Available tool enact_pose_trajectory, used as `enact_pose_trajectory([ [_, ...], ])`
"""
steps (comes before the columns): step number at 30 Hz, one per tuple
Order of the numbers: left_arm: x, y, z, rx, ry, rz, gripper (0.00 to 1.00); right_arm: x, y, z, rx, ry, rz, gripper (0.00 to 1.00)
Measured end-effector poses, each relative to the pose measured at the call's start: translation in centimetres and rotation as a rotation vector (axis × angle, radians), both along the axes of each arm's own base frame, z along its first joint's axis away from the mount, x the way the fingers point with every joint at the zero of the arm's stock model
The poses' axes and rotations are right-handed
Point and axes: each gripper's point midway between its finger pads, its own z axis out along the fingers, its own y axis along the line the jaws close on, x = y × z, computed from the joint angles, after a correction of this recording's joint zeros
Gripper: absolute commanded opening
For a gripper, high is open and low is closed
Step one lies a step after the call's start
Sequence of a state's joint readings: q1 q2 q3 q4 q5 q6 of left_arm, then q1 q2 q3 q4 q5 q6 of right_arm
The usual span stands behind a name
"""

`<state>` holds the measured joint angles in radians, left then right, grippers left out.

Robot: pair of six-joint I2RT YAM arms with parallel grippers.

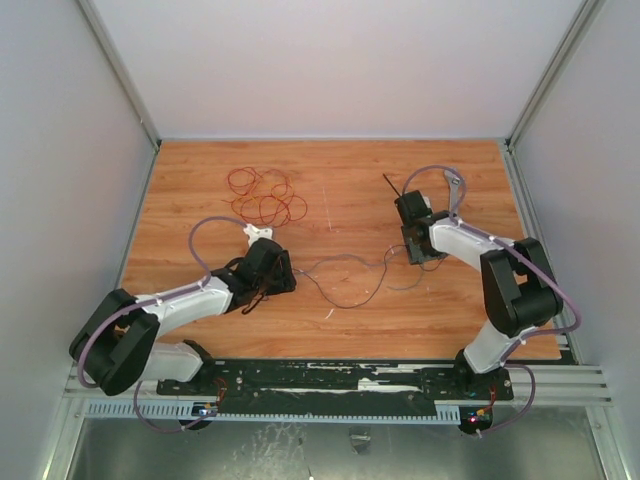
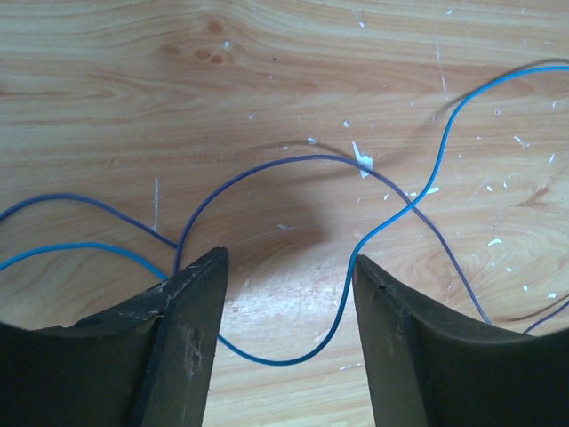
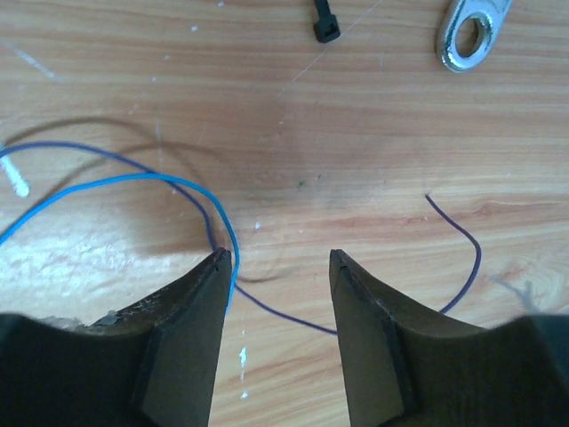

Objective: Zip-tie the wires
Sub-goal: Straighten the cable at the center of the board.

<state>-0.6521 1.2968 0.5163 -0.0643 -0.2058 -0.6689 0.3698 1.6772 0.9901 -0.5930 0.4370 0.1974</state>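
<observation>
Both hands stand apart and empty, left hand (image 2: 289, 262) and right hand (image 3: 280, 258) straddling slack blue and purple wires (image 2: 302, 157) mid-desk (image 1: 350, 320), red tangle (image 1: 265, 197) upper left, zip tie (image 3: 324, 22) top centre: gathering stage, I'd say, next pinch strands together.

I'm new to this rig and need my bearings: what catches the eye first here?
The tangle of red wires at the far left of the table stands out first. Then a blue wire and a purple wire trail across the middle between the open left gripper and right gripper. A black zip tie lies beyond the right one.
</observation>
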Motion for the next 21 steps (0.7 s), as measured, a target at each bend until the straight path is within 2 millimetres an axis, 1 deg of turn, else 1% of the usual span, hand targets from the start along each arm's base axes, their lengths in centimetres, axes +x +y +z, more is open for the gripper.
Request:
enact_pose_trajectory([
  [5, -0.5, 0.5, 0.7, 0.02, 0.006, -0.013, 0.79, -0.5, 1.0, 1.0, 0.062, 0.006, 0.039, 0.61],
  [10, 0.3, -0.1, 3.3, 0.002, -0.039, -0.024, 0.98, -0.6, 2.1, 2.2, 0.133, -0.012, 0.071, 0.72],
  [17, 0.9, -0.5, 6.7, -0.035, -0.099, -0.03, 0.99, -0.7, 3.9, 3.8, 0.237, -0.041, 0.12, 0.78],
  [19, 1.5, -0.6, 8.0, -0.041, -0.124, -0.033, 0.98, -0.6, 4.4, 4.5, 0.27, -0.063, 0.134, 0.79],
  [21, 2.5, -0.6, 9.8, -0.048, -0.159, -0.03, 0.98, -0.2, 5.1, 5.6, 0.308, -0.101, 0.151, 0.81],
])
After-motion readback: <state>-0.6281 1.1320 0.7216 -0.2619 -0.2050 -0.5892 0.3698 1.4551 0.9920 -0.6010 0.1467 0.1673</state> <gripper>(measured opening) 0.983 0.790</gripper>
